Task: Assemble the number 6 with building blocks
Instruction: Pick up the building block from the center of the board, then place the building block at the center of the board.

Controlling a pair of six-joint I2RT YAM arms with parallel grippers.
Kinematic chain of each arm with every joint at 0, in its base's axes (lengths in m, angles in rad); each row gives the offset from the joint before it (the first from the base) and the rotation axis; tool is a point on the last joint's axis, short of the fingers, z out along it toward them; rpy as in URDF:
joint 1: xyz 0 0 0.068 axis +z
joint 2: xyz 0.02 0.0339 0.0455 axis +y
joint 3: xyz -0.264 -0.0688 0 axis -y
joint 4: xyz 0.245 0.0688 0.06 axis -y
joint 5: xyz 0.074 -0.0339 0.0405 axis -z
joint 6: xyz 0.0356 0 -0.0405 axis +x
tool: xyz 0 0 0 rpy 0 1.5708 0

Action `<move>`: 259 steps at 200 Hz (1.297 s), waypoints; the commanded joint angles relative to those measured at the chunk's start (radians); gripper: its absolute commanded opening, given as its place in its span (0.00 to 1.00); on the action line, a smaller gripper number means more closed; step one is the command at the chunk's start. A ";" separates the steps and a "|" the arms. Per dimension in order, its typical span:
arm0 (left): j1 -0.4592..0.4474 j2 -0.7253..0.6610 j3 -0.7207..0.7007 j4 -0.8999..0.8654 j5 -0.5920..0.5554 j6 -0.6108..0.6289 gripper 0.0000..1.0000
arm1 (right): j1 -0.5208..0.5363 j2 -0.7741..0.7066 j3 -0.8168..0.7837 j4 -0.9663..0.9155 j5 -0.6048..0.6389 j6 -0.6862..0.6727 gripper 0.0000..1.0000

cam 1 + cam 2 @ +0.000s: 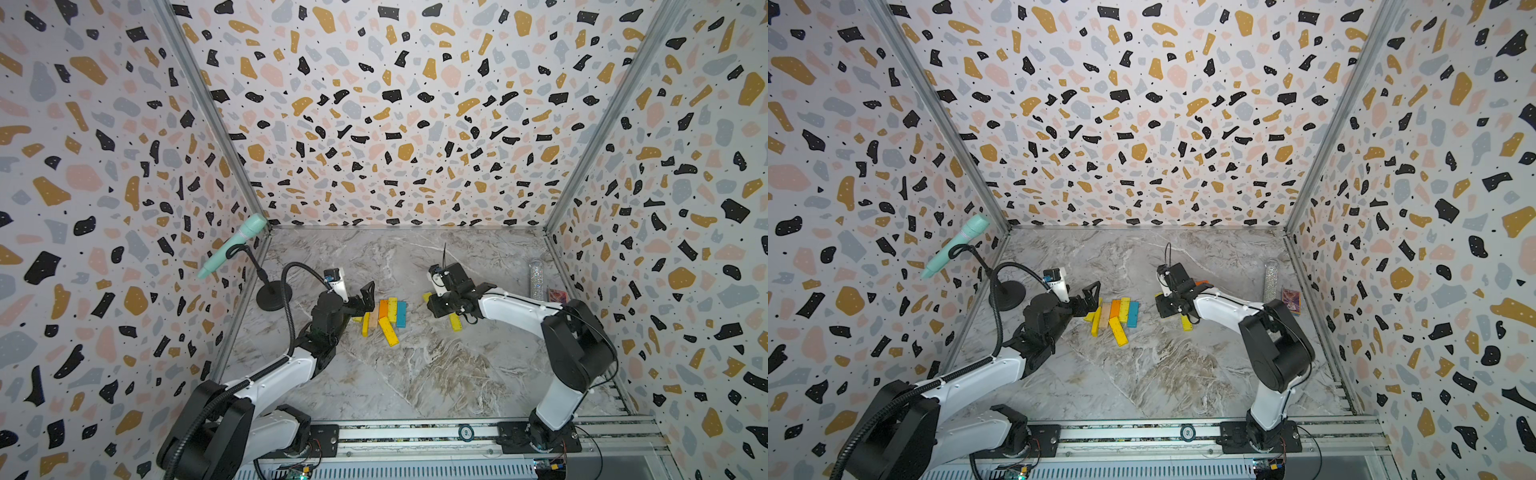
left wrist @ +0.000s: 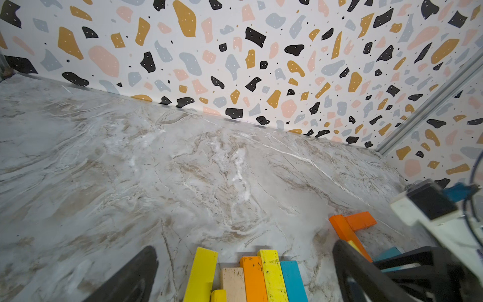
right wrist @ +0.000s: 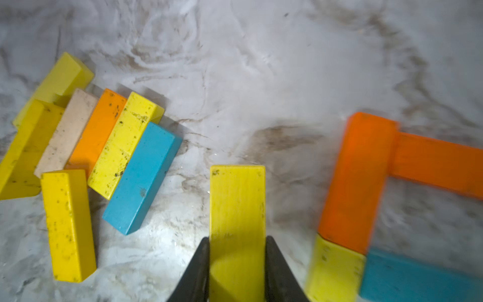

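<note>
Building blocks (image 1: 390, 313) are lying heaped just beside our gaping left gripper (image 1: 365, 301); we are clamping a yellow block (image 3: 237, 198) in our right gripper (image 3: 237, 243). Next, we judge, it is needing squaring against the started figure (image 3: 358, 183).

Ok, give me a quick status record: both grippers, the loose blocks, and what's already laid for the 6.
left gripper: open, empty, beside the loose pile
right gripper: closed on a yellow block, one finger on each long side
held block off the table: cannot tell
loose pile: seven blocks (four yellow, one orange, one blue, one bare wood), mostly side by side
laid so far: two orange blocks meeting in a corner; second yellow block and blue block at one's far end
</note>
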 commanded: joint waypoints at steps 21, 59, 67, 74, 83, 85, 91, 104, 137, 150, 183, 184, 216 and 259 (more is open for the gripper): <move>0.004 0.019 0.000 0.056 0.041 0.008 1.00 | -0.143 -0.256 -0.159 -0.146 0.005 0.030 0.21; 0.003 0.043 0.008 0.065 0.066 0.004 1.00 | -0.274 -0.419 -0.254 -0.289 -0.002 0.082 0.21; 0.004 0.049 0.008 0.063 0.068 0.005 1.00 | -0.296 -0.438 -0.269 -0.297 0.000 0.087 0.21; 0.004 0.053 0.011 0.061 0.072 0.005 1.00 | -0.311 -0.445 -0.277 -0.301 0.003 0.088 0.21; 0.003 0.054 0.013 0.061 0.077 0.005 1.00 | -0.326 -0.439 -0.282 -0.307 0.007 0.082 0.21; 0.003 0.054 0.013 0.061 0.077 0.005 1.00 | -0.329 -0.437 -0.282 -0.308 0.007 0.080 0.21; 0.003 0.056 0.012 0.064 0.078 0.004 1.00 | -0.330 -0.426 -0.279 -0.309 0.013 0.073 0.21; 0.004 0.059 0.009 0.068 0.078 0.005 1.00 | -0.332 -0.388 -0.272 -0.304 0.015 0.056 0.21; 0.003 0.073 0.013 0.070 0.094 0.005 0.99 | -0.330 -0.295 -0.271 -0.249 -0.014 0.007 0.21; 0.003 0.078 0.016 0.070 0.097 0.004 0.99 | -0.330 -0.267 -0.271 -0.237 -0.009 -0.011 0.21; 0.004 0.083 0.018 0.068 0.098 0.009 0.99 | -0.327 -0.219 -0.257 -0.210 -0.006 -0.036 0.21; 0.004 0.083 0.018 0.068 0.098 0.010 0.99 | -0.327 -0.217 -0.257 -0.210 -0.006 -0.036 0.21; 0.004 0.079 0.020 0.062 0.098 0.013 0.99 | -0.326 -0.166 -0.230 -0.216 0.023 -0.061 0.22; 0.004 0.080 0.020 0.062 0.096 0.016 0.99 | -0.326 -0.101 -0.205 -0.221 0.056 -0.085 0.30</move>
